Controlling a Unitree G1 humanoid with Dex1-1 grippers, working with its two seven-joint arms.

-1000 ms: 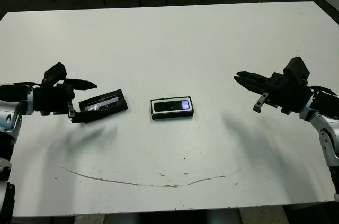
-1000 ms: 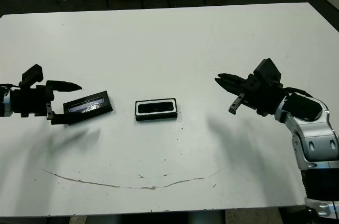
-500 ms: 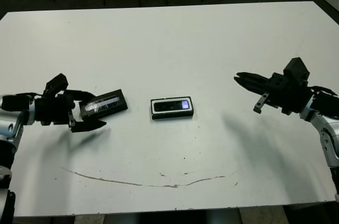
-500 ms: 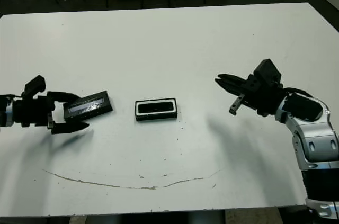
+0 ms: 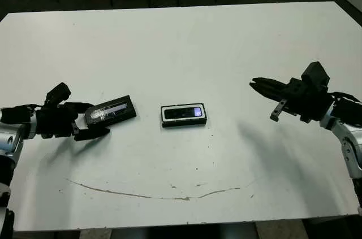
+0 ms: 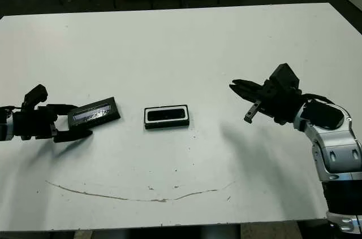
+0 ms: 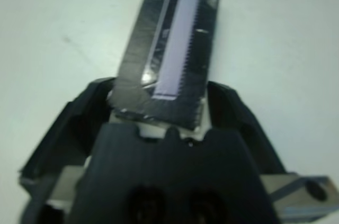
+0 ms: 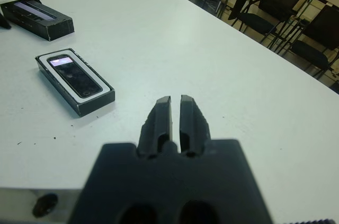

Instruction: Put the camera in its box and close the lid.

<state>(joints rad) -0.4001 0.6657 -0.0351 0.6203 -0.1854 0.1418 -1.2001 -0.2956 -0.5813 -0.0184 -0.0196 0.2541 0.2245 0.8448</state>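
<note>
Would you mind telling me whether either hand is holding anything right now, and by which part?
Nothing is held. The left hand is open, its fingers either side of the lid's near end; the right hand is shut and empty.

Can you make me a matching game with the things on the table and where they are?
Things:
1. lid
2. camera
3. left gripper
4. right gripper

Places or states:
A. lying inside the white-lined box in the middle of the table
B. fingers almost together, up in the air, holding nothing
C. flat on the table, left of the box, one end between two black fingers
D. fingers spread, one on each side of the lid's end

Pairs: 1-C, 2-A, 3-D, 4-B
</note>
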